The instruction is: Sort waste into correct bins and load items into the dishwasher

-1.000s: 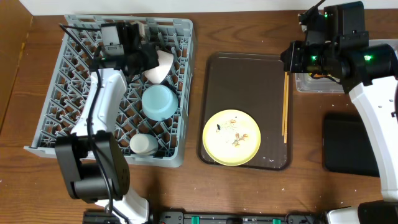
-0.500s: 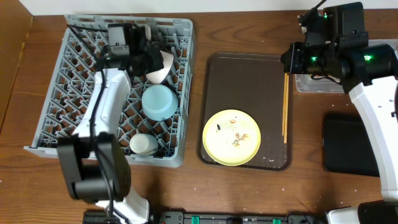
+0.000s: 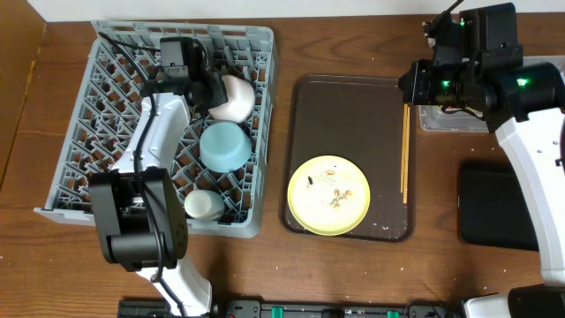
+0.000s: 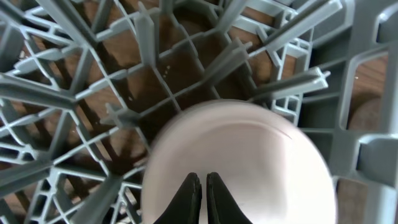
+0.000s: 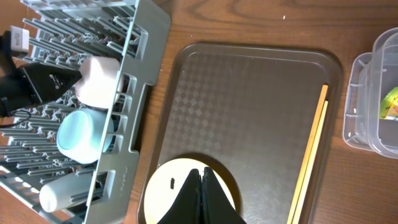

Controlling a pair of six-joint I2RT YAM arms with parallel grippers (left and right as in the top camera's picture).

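**Desk:** The left claw, how does it stand?

**Photographer:** Pressed together, tips down at the pale curve of the white bowl, which lies among the pegs of the grey dish rack. The tips do not nip the bowl.

**Desk:** What else sits in the rack?

**Photographer:** The light blue bowl is just beside the white one. The small white cup is near the rack's front edge.

**Desk:** And the right claw?

**Photographer:** Also pressed together, holding nothing. It hangs over the brown tray, above the rim of the yellow plate. Crumbs lie on the plate, and the chopsticks lie along the tray's right edge.

**Desk:** Beyond the tray?

**Photographer:** On the bench to the right stands the clear tub, a green-and-yellow wrapper inside it. The black bin lies apart from it, toward the front.
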